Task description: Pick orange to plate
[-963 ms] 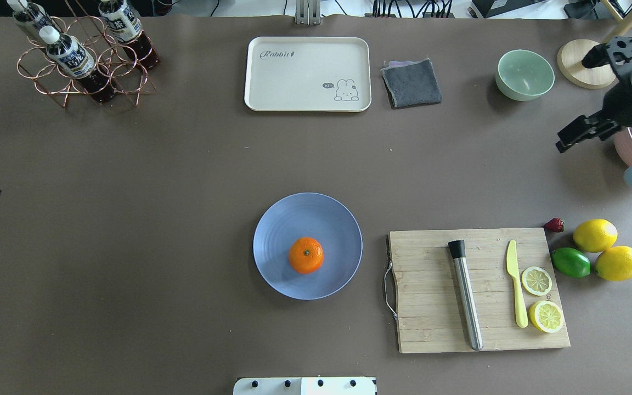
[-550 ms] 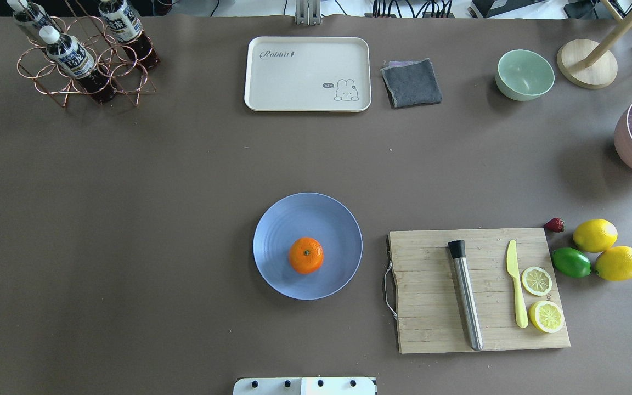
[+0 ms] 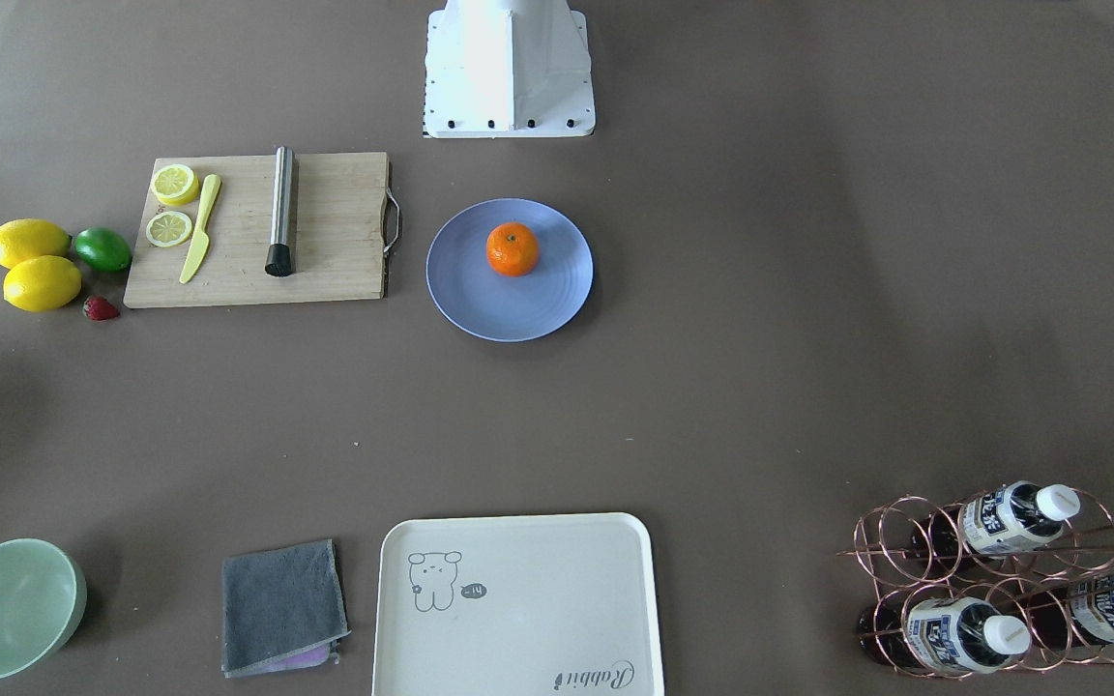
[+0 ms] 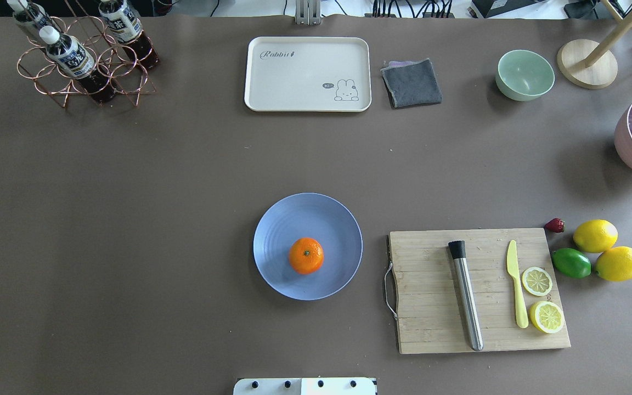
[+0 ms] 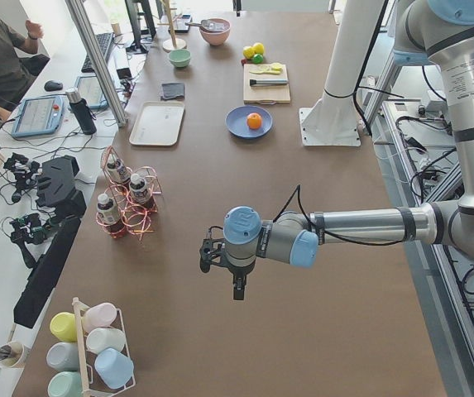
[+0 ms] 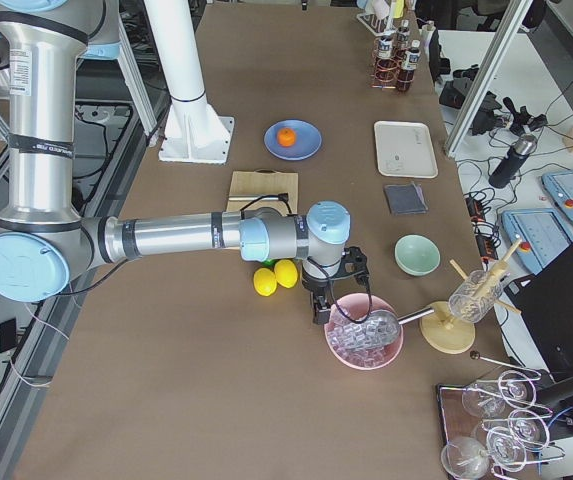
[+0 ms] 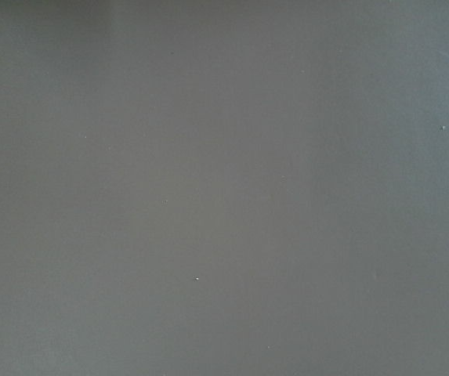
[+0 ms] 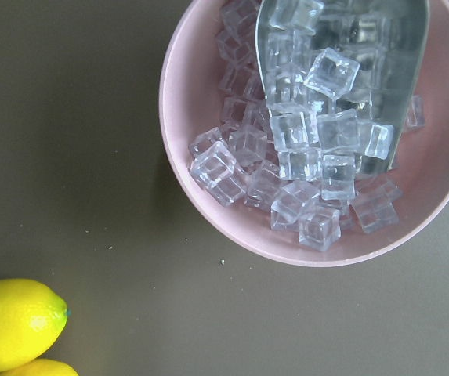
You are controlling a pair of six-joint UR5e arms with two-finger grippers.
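The orange (image 4: 305, 255) lies on the pale blue plate (image 4: 294, 216) at the middle of the table, a little toward the robot's side of the plate's centre; it also shows as the orange (image 3: 513, 249) on the plate (image 3: 509, 314) in the front view. Nothing touches either. My left gripper (image 5: 238, 289) hangs over bare table far beyond the bottle rack, seen only from the side, so I cannot tell its state. My right gripper (image 6: 318, 310) hovers by the pink ice bowl, beside the lemons, and I cannot tell its state either.
A cutting board (image 4: 431, 307) with a metal muddler, yellow knife and lemon slices lies right of the plate. Lemons (image 4: 594, 235), a lime and a strawberry sit beyond it. The pink ice bowl (image 8: 236, 223), cream tray (image 4: 294, 77), grey cloth, mint bowl and bottle rack (image 4: 74, 66) line the far side.
Both arms have left the overhead view: the right arm's wrist pulled out past the right edge and the black part at the left edge is gone. Orange and plate have not moved.
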